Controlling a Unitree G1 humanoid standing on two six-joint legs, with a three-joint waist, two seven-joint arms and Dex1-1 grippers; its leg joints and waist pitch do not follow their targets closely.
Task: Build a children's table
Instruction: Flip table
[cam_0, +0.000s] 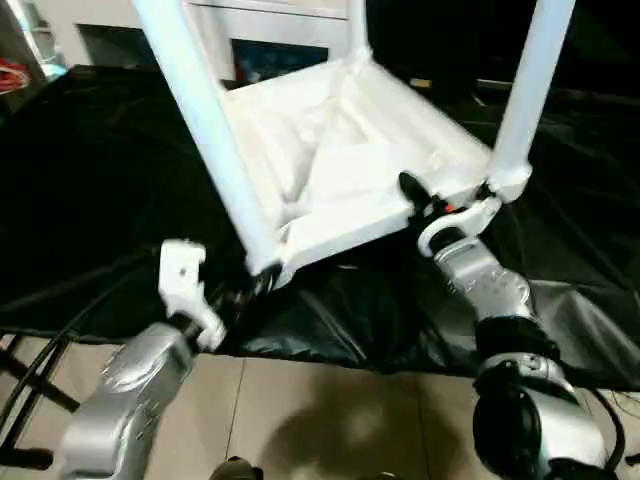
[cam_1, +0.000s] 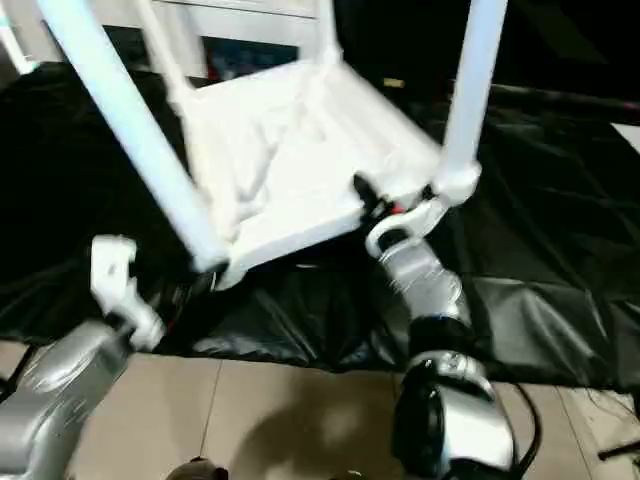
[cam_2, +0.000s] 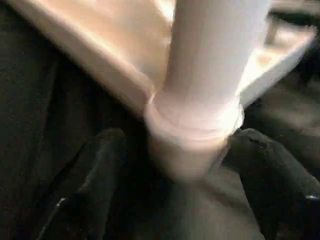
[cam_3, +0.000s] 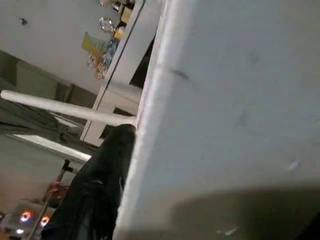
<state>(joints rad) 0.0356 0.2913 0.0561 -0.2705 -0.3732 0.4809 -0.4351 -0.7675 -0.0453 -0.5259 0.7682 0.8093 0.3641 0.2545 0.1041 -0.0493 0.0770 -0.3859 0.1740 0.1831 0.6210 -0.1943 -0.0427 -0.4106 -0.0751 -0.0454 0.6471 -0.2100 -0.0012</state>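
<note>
The right arm is stretched forward and up, its right gripper (cam_0: 425, 205) closed on the near rim of the upturned tabletop (cam_0: 350, 180), one black finger over the edge. The left arm is raised low beside the near corner socket (cam_2: 192, 135), which sits between the spread fingers (cam_2: 85, 185) of the left gripper (cam_2: 185, 195), unclamped. The legs (cam_0: 205, 125) are seen standing upward.
</note>
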